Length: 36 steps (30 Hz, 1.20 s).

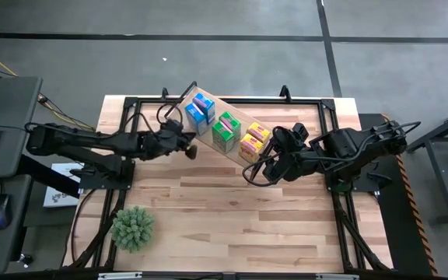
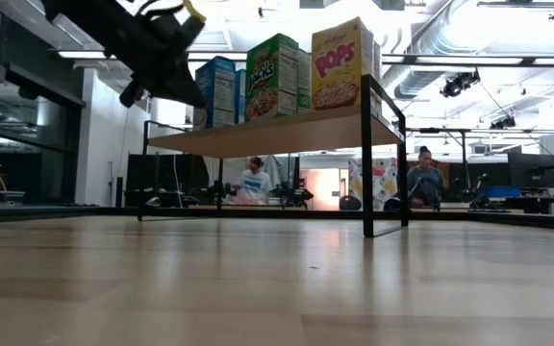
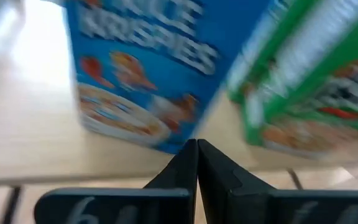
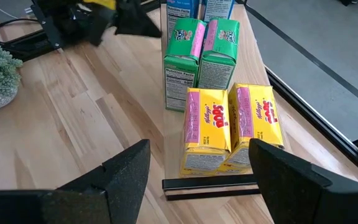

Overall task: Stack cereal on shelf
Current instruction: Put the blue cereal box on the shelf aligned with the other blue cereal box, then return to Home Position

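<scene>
Left hand (image 3: 196, 163) closed and empty near blue cereal (image 3: 143, 68), right hand (image 4: 194, 165) wide open, empty, facing shelf (image 2: 287, 130)

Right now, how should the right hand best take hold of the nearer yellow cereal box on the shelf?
Probably grip the yellow printed cardboard cereal box across its broad front and back faces near the top, coming from above. It stands upright on the light-wood shelf, pressed against a twin box, so one finger must go between them; the open right hand faces it.

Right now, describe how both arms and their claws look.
Both arms are dark, jointed and slim, with loose black cables looping along them. The left claw has two flat black fingers tapering to a point, above a bar with faint pale markings. The right claw has two broad, matte black wedge-shaped fingers. A yellow patch shows near the left wrist.
</scene>
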Tool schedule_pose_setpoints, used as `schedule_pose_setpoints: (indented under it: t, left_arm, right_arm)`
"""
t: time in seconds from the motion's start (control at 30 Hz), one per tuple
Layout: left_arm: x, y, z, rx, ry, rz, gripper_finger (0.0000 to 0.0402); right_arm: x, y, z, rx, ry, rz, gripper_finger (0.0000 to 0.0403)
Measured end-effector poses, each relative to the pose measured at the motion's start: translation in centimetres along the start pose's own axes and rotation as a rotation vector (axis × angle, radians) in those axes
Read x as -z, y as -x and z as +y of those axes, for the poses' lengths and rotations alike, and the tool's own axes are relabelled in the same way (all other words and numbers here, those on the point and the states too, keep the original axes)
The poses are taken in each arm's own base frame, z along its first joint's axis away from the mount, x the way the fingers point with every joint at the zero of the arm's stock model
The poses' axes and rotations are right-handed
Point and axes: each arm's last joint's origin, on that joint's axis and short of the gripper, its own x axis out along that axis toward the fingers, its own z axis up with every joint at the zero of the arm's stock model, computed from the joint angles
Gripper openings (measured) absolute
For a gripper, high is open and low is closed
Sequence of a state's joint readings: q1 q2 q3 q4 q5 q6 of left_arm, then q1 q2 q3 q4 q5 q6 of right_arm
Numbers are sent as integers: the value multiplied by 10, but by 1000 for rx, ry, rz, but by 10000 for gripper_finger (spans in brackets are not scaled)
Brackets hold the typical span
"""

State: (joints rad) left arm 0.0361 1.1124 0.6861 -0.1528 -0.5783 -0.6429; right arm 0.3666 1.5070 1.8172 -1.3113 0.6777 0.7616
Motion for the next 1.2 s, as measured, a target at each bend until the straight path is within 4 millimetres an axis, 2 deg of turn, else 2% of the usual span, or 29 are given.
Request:
schedule_pose_setpoints:
  t: [0.17,0.6,0.8,1.0,1.2]
  left_arm:
    - [3,4,-5,24,-4,1,0]
    - [-18,-8,5,37,24,-89,0]
    - [-21,-10,8,65,4,-70,0]
    - [-29,9,15,68,-44,-107,0]
    - [-39,43,30,69,-30,-154,0]
  right_arm:
    - [0,0,0,2,1,-2,266]
    - [1,-6,6,9,15,12,266]
    - [2,-8,7,6,19,22,266]
    - [2,-8,7,7,19,20,266]
    - [2,-8,7,15,19,11,266]
